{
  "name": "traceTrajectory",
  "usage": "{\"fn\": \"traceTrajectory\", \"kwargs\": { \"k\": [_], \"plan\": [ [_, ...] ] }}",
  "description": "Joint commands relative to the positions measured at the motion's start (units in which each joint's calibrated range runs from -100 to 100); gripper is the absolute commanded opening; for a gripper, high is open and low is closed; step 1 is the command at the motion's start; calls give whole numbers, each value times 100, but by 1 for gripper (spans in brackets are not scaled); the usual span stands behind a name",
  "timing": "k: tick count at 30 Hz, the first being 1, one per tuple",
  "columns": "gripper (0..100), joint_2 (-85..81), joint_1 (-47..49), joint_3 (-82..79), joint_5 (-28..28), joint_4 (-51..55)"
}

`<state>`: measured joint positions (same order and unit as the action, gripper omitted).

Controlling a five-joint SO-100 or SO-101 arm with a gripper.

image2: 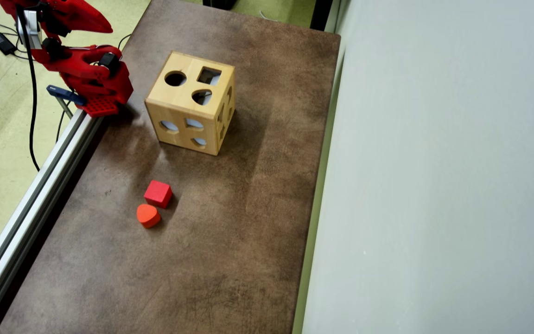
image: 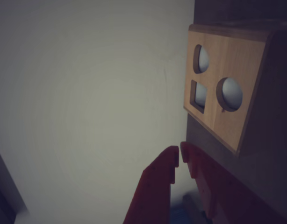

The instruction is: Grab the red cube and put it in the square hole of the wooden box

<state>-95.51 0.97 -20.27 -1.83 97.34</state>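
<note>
The red cube [image2: 158, 193] lies on the brown table, in front of the wooden box [image2: 190, 102] in the overhead view and touching nothing. The square hole [image2: 209, 75] is in the box's top face, beside a round and a heart-shaped cutout. My red gripper [image2: 108, 29] is folded back at the top left, well away from the cube and left of the box. In the wrist view the gripper [image: 180, 153] has its tips almost touching with nothing between them; the wooden box [image: 227, 84] and its square hole [image: 199, 95] show at the right. The cube is out of the wrist view.
An orange-red heart block [image2: 148, 215] sits just in front of the cube, nearly touching it. An aluminium rail [image2: 40, 185] runs along the table's left edge. A pale wall [image2: 434, 185] borders the right side. The arm's base [image2: 95, 88] is clamped at the left edge.
</note>
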Motion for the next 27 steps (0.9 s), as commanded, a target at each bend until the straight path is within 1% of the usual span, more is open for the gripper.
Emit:
{"fn": "traceTrajectory", "kwargs": {
  "k": [1,12,17,19,23,27],
  "plan": [
    [2,18,22,-12,0,25],
    [2,188,-8,-12,-49,-7],
    [2,1224,-30,77,-103,-15],
    [2,1640,-30,220,-288,-15],
    [2,2319,-60,578,-830,-15],
    [2,2939,-520,641,-1289,9]
  ]
}}
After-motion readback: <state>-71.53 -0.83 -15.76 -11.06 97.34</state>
